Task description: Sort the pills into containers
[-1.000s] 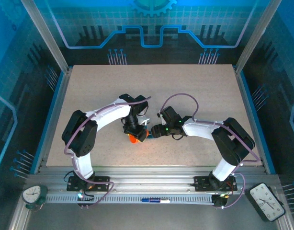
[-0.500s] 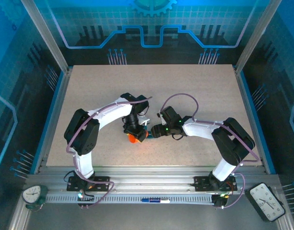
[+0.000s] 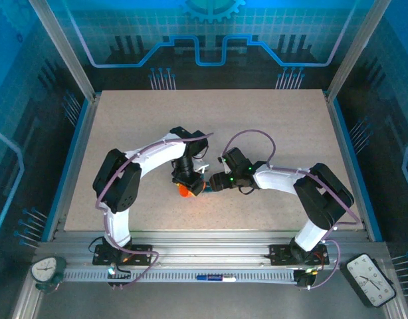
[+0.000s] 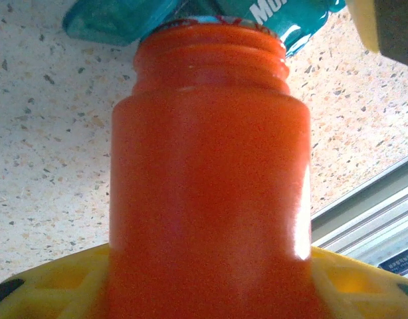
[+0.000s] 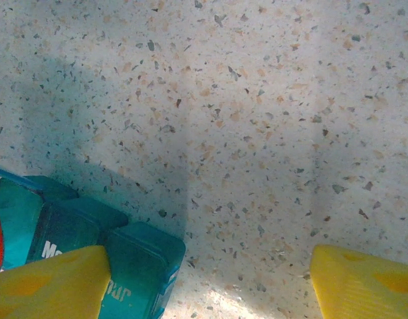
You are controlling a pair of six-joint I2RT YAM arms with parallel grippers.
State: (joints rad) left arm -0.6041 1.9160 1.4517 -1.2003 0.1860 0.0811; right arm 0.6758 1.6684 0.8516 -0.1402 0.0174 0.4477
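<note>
An orange bottle [image 4: 210,166] is clamped between the yellow fingers [image 4: 38,286] of my left gripper [image 4: 210,282]. It is tilted, and its open threaded mouth rests against the teal containers [image 4: 111,16]. From above, the bottle [image 3: 183,191] shows just below the left gripper [image 3: 186,181]. My right gripper [image 5: 207,286] stands open low over the table. Its left fingertip [image 5: 51,286] overlaps a corner cell of the containers [image 5: 134,256], and a teal cell reaches in between the jaws, with bare table beyond it. In the top view the right gripper [image 3: 209,185] sits right beside the bottle. The pills are hidden.
The speckled table [image 3: 257,119] has free room behind and to both sides of the grippers. An aluminium rail [image 4: 370,219] runs along the near edge, close to the bottle. Two clocks [image 3: 44,269] [image 3: 370,278] lie beyond it.
The left arm's elbow has swung slightly to the right. The bottle and both grippers stay almost where they were.
</note>
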